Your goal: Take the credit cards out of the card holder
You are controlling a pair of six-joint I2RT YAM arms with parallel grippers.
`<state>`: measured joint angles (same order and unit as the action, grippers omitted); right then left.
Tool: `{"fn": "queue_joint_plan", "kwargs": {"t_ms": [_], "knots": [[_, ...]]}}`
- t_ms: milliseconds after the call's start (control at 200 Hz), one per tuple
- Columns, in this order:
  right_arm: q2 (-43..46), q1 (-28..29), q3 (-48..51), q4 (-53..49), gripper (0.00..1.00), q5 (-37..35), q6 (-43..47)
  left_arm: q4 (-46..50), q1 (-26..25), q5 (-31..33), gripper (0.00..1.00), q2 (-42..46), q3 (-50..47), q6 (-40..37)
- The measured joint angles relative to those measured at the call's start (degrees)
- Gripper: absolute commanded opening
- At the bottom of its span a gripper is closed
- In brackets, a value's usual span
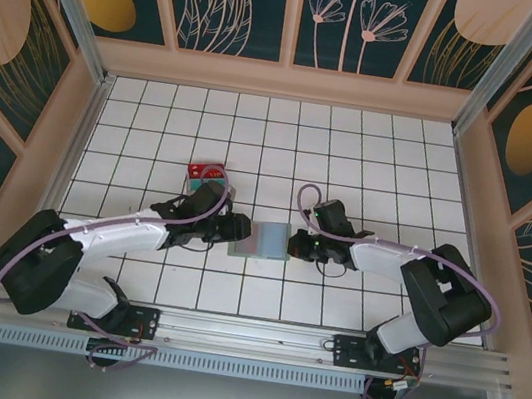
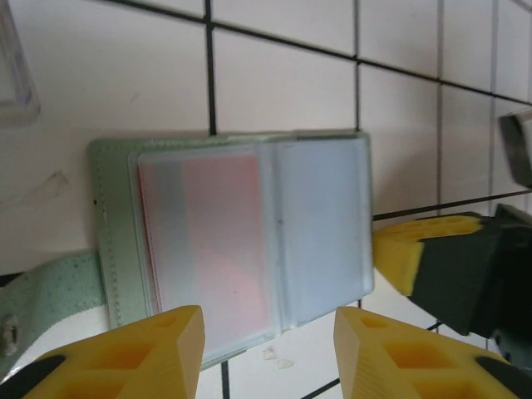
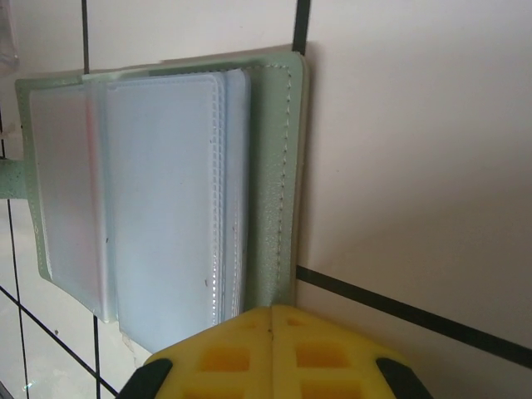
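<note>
Left arm [image 1: 108,235] and right arm [image 1: 389,252] are both stretched out low and angled in toward the middle. That leaves the left hand [image 1: 234,231] and right hand [image 1: 297,242] pointing straight at each other, close but not touching. The left hand's yellow fingers [image 2: 158,345] are about half open, while the right hand's pads [image 3: 224,357] are squeezed flat together with no gap.
</note>
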<state>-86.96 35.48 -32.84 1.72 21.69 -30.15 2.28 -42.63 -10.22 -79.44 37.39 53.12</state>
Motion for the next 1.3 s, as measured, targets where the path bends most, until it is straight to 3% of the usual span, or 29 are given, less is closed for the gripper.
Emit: {"fn": "queue_joint_plan", "kwargs": {"t_ms": [751,1011,1301], "knots": [[-0.2,0.3,-0.1,0.4,0.0,0.0,-0.2,1.0,-0.3,0.1,0.43,-9.4,2.0,0.1],[-0.3,0.3,-0.1,0.5,0.0,0.0,-0.3,0.9,-1.6,-0.8,0.51,-11.9,4.7,-1.2],[-0.3,0.3,-0.1,0.6,0.0,0.2,-0.4,-1.5,-1.7,-3.9,0.72,-12.2,5.0,-2.4]]}}
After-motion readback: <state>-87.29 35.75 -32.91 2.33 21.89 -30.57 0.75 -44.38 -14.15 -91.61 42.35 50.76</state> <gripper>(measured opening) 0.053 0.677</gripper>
